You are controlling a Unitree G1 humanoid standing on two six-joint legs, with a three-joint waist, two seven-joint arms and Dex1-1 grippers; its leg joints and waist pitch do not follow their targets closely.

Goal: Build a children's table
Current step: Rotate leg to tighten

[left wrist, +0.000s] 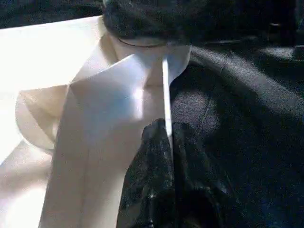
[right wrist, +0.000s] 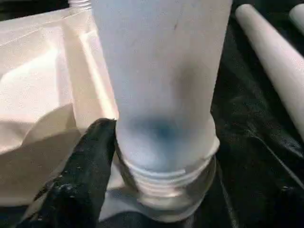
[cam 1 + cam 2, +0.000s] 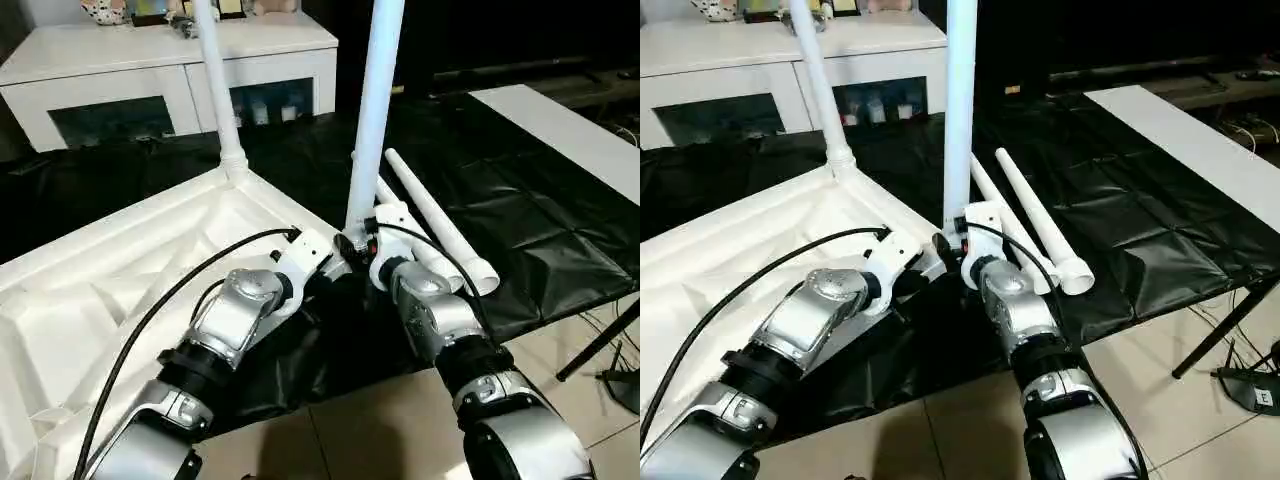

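While the tabletop (image 3: 90,300) lies ribbed side up on the black-draped table (image 3: 1160,230), its near corner at 6 o'clock, we are threading a second leg (image 3: 375,110) into the socket there; another leg (image 3: 218,85) already stands in the corner at 11 o'clock. Our left pincer (image 1: 166,142) is clenched on the corner rib, steadying it. Our right pincer (image 2: 156,142) sits at the leg's threaded base, one finger (image 2: 90,161) touching; we cannot tell whether it grips. We judge the threads only partly seated, so keep the leg plumb and turn evenly. Two spare legs (image 3: 440,225) lie at 3 o'clock.
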